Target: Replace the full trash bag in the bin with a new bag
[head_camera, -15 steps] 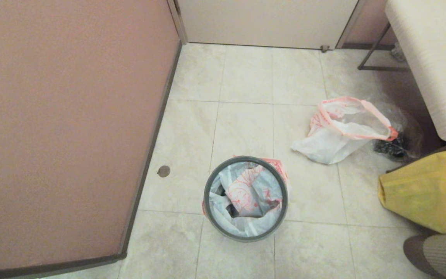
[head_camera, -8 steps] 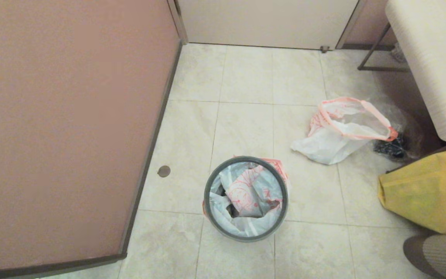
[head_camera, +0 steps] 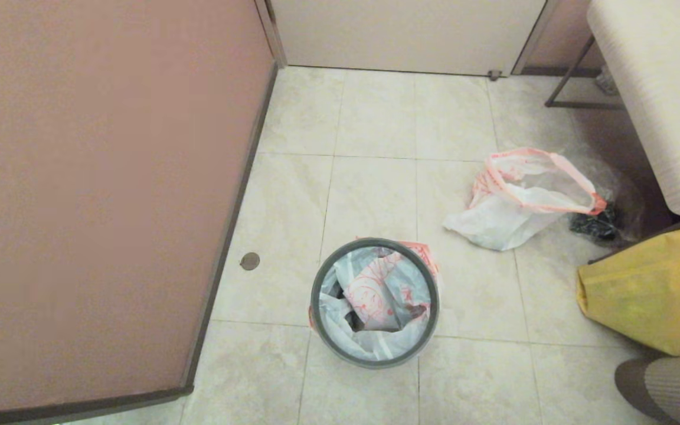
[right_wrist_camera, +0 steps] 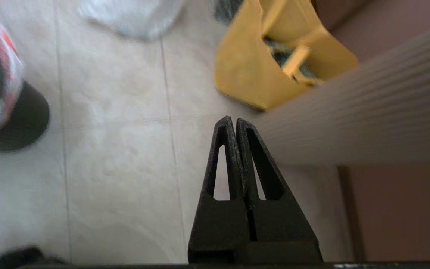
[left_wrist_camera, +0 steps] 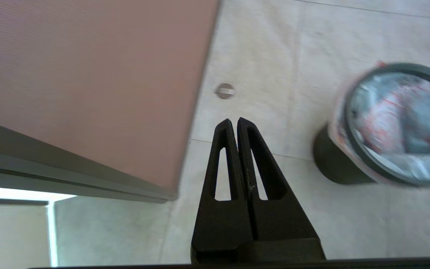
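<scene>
Our left gripper hangs above the floor tiles with its fingers pressed together on nothing, near the brown wall panel and left of the bin. Our right gripper likewise has its fingers pressed flat together, empty, above the tiles beside the yellow bag on the right. Neither arm shows in the head view. The bin stands near us at the middle of the floor, its grey hoop on the rim, and a white bag with red printing lines it, crumpled inward. A second white bag with a pink-red rim lies farther off to the right, mouth open, touching a clear bag with black stuff.
</scene>
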